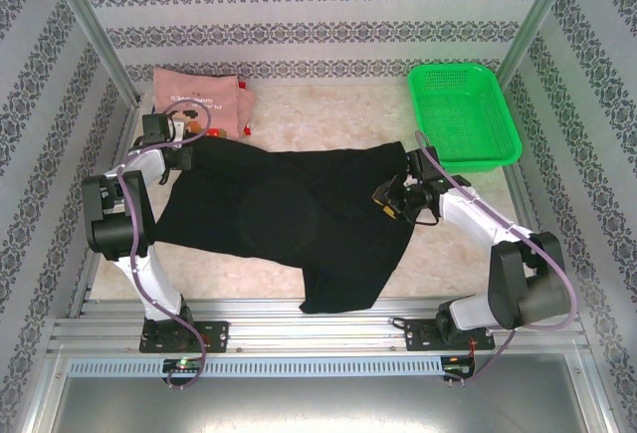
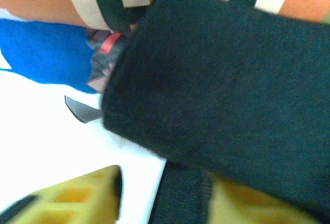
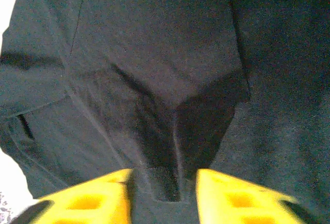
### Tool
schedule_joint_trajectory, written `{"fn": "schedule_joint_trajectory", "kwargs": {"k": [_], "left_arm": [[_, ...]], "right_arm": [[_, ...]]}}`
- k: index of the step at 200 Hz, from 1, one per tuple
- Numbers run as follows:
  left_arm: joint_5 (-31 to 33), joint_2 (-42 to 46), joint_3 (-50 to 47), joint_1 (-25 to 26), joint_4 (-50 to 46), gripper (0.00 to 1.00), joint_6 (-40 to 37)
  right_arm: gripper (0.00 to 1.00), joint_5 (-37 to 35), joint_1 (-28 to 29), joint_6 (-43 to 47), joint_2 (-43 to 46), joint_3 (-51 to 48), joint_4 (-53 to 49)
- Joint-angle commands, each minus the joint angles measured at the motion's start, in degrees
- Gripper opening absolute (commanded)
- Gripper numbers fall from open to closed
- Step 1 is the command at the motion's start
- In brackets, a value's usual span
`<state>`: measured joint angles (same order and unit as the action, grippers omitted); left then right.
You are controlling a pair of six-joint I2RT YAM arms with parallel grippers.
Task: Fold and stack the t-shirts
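Three shirts: one black shirt (image 1: 299,219), one pink shirt (image 1: 199,93) and one blue shirt (image 2: 46,51).

One green basket (image 1: 463,114).

One table (image 1: 328,114).

Two arms, a left arm (image 1: 124,214) and a right arm (image 1: 498,244). Each carries one purple cable, so there are two cables (image 1: 567,284).

Two grippers, the left gripper (image 1: 179,156) and the right gripper (image 1: 383,202). Each wrist view shows two yellow fingers (image 3: 87,201), four in all.

Two black base plates (image 1: 184,335), one under each arm.

Two slanting metal posts (image 1: 95,45), one on each side of the table.
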<state>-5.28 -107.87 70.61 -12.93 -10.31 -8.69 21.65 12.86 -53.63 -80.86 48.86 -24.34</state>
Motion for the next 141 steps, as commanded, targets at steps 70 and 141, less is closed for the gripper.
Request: {"fn": "schedule_joint_trajectory", "kwargs": {"k": [70, 141], "left_arm": [[-2.6, 4.8, 13.1, -2.4, -26.4, 0.88, 17.2], [-5.5, 10.7, -1.1, -3.0, -35.6, 0.89, 34.3]], "right_arm": [[0.68, -1.8, -6.3, 9.7, 7.8, 5.3, -17.1], [0.67, -3.1, -4.2, 16.2, 4.4, 1.2, -26.3]]}}
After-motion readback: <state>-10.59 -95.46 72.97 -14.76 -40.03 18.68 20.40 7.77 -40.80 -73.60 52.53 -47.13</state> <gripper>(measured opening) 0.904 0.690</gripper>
